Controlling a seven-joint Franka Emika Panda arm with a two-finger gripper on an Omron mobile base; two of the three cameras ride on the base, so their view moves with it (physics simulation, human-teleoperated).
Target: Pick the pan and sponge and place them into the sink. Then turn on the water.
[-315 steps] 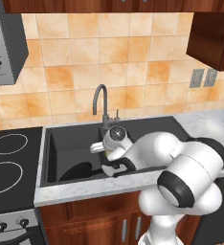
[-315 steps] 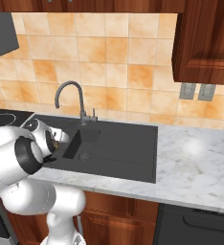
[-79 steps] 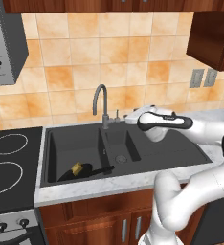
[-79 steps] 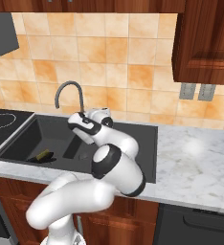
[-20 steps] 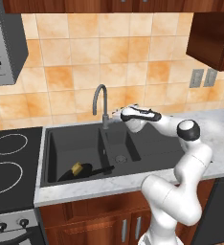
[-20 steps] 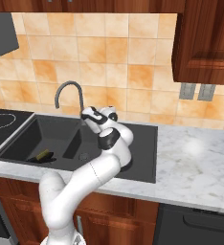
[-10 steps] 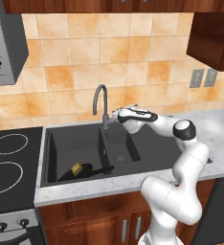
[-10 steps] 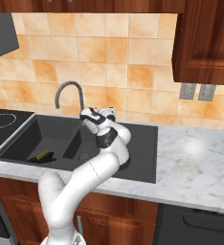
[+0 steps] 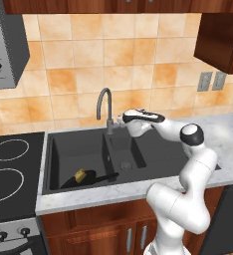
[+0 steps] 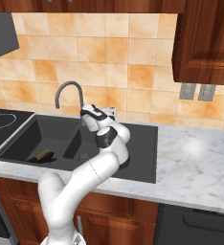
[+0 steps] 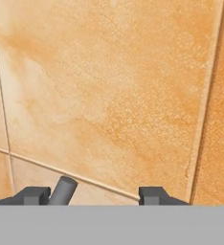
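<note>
Resting in the sink's large basin, black pan carries yellow sponge; gripper jaws part-open, grey lever touching one finger; grip unclear.

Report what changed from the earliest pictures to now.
The end effector left the large basin, swung right, then came back to the faucet base; its fingers narrowed beside a grey lever. The pan and sponge now lie in the sink. No water runs.
</note>
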